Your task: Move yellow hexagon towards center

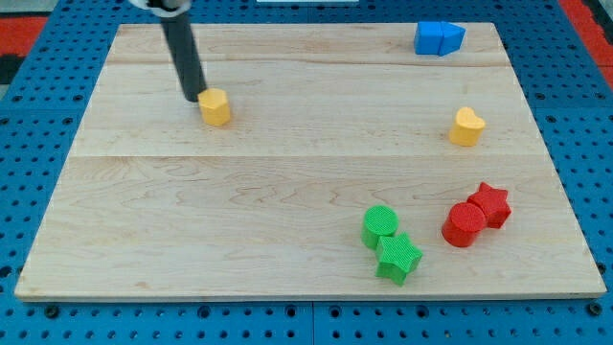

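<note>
The yellow hexagon (pixel 215 106) sits on the wooden board (pixel 239 201) at the view's upper left. My tip (pixel 192 97) is just to the hexagon's left, touching or almost touching its upper left side. The dark rod rises from the tip to the view's top edge.
A yellow heart (pixel 466 126) lies at the right. Two blue blocks (pixel 439 37) sit together at the top right. A red star (pixel 490 203) touches a red cylinder (pixel 465 225) at the lower right. A green cylinder (pixel 380 226) touches a green star (pixel 397 257) near the bottom.
</note>
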